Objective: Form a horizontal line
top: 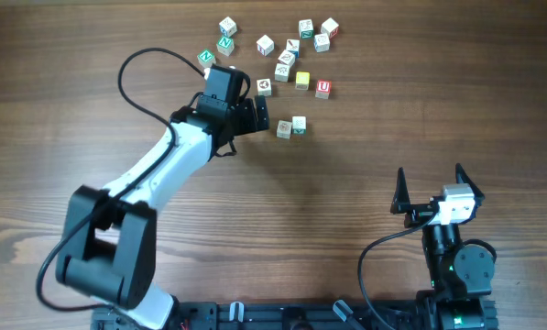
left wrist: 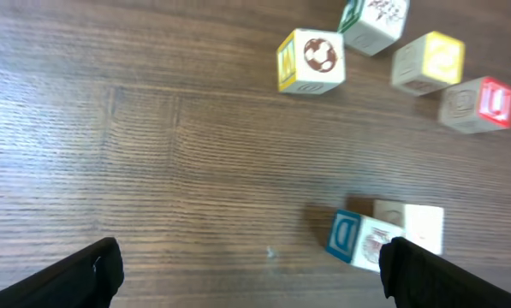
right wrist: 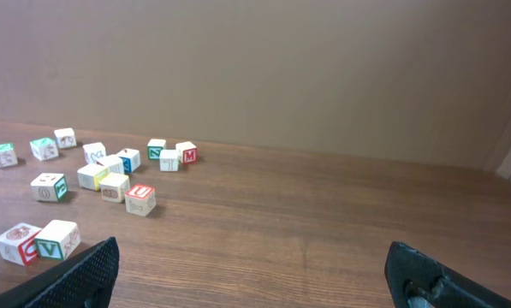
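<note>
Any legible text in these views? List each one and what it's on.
"U", red, on the red-letter cube
"N", green, on two green-letter cubes
"D", blue, on the side of the blue-letter cube
"M", red, and "V", green, on two other cubes
Most other cube faces: too small or blurred to read.

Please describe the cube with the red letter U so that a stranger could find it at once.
On the wooden table, find the loose cluster of small cubes beyond the left tool. The red U cube lies on the cluster's right side, just right of the yellow cube. Alone among its neighbours, its top face shows a red U.
</note>
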`<state>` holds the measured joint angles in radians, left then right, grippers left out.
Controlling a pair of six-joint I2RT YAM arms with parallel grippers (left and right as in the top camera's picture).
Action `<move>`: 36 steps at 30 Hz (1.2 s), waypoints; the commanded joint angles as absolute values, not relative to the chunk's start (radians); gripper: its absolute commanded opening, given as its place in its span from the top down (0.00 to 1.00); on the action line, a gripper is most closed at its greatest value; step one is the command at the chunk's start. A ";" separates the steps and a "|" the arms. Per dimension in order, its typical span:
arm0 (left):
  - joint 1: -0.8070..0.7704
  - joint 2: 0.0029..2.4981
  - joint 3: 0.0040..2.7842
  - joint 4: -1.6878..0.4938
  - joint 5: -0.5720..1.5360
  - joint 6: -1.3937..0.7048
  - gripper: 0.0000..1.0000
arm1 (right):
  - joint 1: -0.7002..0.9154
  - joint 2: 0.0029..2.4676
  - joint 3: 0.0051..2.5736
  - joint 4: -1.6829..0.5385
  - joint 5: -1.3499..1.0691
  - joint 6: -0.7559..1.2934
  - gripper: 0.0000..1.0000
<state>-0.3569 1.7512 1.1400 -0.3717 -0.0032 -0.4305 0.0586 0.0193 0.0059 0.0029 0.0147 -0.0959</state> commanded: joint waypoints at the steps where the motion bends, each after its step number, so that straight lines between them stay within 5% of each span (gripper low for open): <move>1: -0.351 1.664 1.133 -0.413 -0.024 -0.387 0.00 | 0.064 0.016 0.005 0.006 -0.001 -0.105 0.00; 36: -0.349 1.252 1.133 -1.140 -0.312 -0.375 0.00 | 0.064 0.016 0.005 0.010 -0.002 -0.103 0.00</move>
<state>-0.3569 1.2839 1.1393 -1.1168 -0.2558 -0.3809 0.0586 0.0193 0.0059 0.0032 0.0147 -0.0959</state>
